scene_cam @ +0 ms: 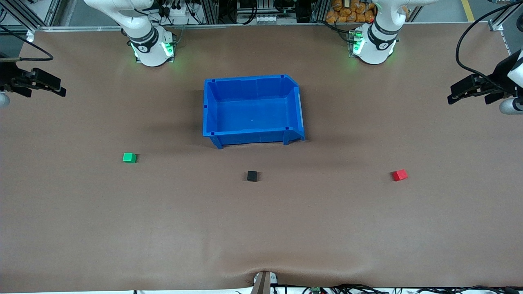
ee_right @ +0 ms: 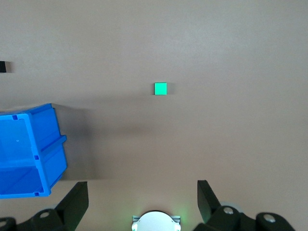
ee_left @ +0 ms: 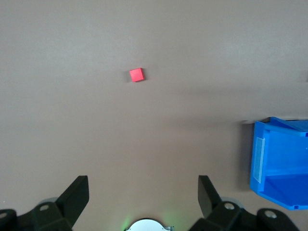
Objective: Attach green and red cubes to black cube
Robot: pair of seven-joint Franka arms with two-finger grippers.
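The left hand [scene_cam: 455, 93] hangs with fingers spread apart over the left arm's end of the brown surface [scene_cam: 261, 228], holding nothing; the right hand [scene_cam: 55, 86] hangs likewise, fingers apart, over the right arm's end. Between the two hands stands the blue bin [scene_cam: 300, 110]. The green cube [scene_cam: 129, 157] lies on the surface near the right hand, the red cube [scene_cam: 399, 175] near the left hand, and the black cube [scene_cam: 252, 176] between them, well apart from both.

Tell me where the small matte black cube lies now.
In the front view the small matte black cube lies on the table, nearer the camera than the blue plastic bin, between the green cube and red cube.
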